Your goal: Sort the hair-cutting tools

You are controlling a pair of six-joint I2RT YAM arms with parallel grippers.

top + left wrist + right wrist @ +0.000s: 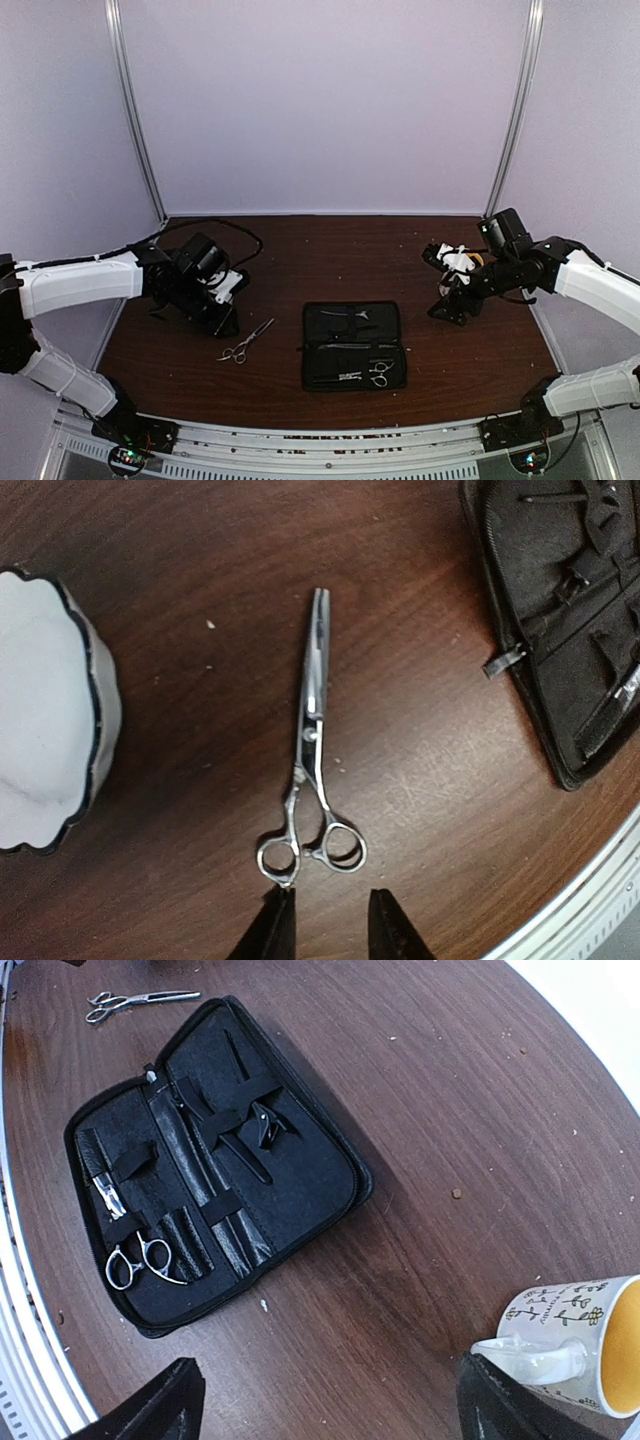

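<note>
My left tool point(330, 928) hangs open with nothing between its two dark fingers. The gap is moderate, a little wider than one scissor ring. Just ahead of the fingertips, still some way below the left one, lie the ring handles of the loose scissors point(312, 730). They rest flat on the brown desk point(200, 560) with blades shut and pointing away from me.

I judge them light, stiff and slick: thin polished steel lying flush, easy to skid. The best hold looks like the shank near the pivot, pinched across its narrow width.

To their left sits a white fluted bowl point(100, 700). To their right, apart from them, is the open black zip case point(575, 770).

My right tool point(330, 1400) is spread wide and also empty, hovering over bare desk near the case. In the case, the second scissors point(135, 1252) are strapped in one half. Slender black pieces point(245, 1130) sit under straps in the other half. A patterned mug point(565, 1340) stands upright near my right finger.
</note>
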